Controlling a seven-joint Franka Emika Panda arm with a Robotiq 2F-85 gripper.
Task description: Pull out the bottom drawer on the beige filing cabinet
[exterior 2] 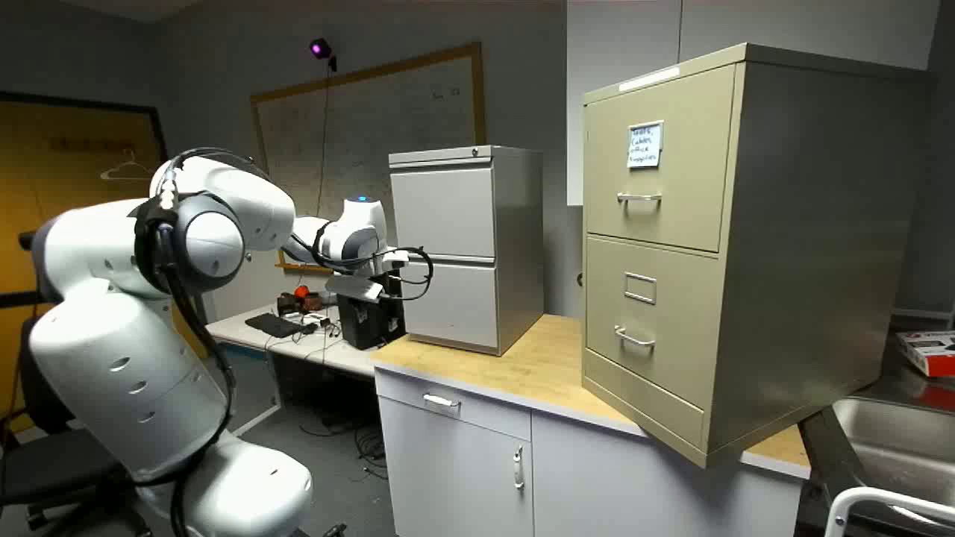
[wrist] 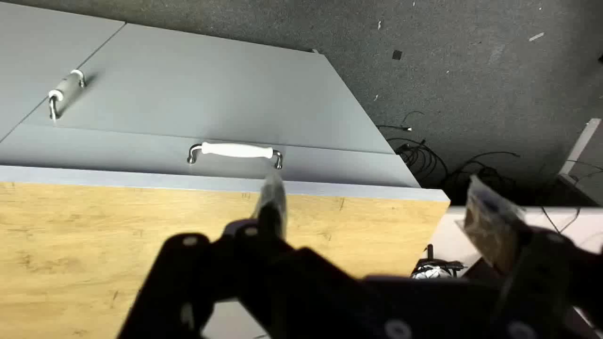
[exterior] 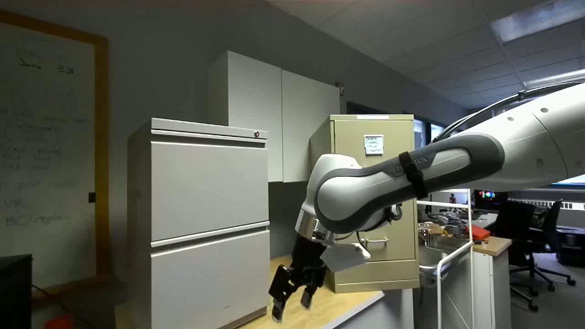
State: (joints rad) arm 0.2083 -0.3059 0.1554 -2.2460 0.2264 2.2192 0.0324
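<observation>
Your desk (exterior 2: 548, 365) carries the beige filing cabinet (exterior 2: 753, 253), one of whose lower front corners juts past the desk's pale edge; the top is wood-grained. Your white-and-grey arm (exterior: 461, 160) crosses in front of the beige filing cabinet in an exterior view, a black strap (exterior: 412, 176) hiding part of its lettering. That cabinet is a boxy upright of tan metal with two stacked drawers. To its left, as you face those drawers, a pale grey cabinet (exterior 2: 466, 242) stands apart, with a strip of desk top between the two; to its right you have a metal sink (exterior 2: 899, 440). Your bottom drawer (exterior 2: 671, 321) is the lower of the two on the beige filing cabinet, above a plain base panel (exterior 2: 645, 399), its flat front flush with the upper drawer (exterior 2: 686, 183). Left of the beige filing cabinet, apart from it, hangs your end effector (exterior: 291, 307), fingers (exterior: 278, 310) spread and pointing down, over the desk's front edge in the wrist view. The bottom drawer has a shiny bow-shaped handle (exterior 2: 634, 340) under a metal label frame (exterior 2: 640, 289). On the upper drawer a white card (exterior 2: 644, 145) bears handwriting: you can make out "Cables" and "Supplies".
</observation>
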